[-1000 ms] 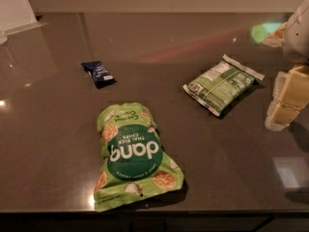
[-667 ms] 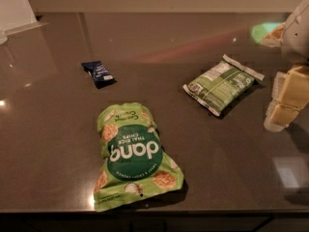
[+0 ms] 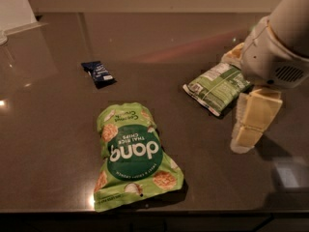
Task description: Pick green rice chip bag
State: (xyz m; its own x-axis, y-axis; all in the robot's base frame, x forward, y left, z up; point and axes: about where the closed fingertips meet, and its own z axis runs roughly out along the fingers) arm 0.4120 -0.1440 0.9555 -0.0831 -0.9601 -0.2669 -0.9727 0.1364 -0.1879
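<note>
The green rice chip bag (image 3: 133, 153) lies flat on the dark countertop (image 3: 48, 129) near its front edge, its "dang" circle facing up and upside down to me. My gripper (image 3: 234, 102) hangs at the right, well to the right of the bag and not touching it. Its two cream fingers stand apart, open and empty: one finger (image 3: 251, 122) points down at the counter, and the tip of the other shows behind the white wrist (image 3: 275, 52). The wrist covers the right end of a smaller darker-green packet.
The darker-green packet with a white label (image 3: 217, 87) lies right of centre, between the fingers as seen from here. A small dark blue wrapper (image 3: 98, 73) lies at the back left. The counter's front edge runs just below the chip bag.
The arm and gripper have moved left and further into view, now overlapping the darker-green packet's right end. The bags have not moved.
</note>
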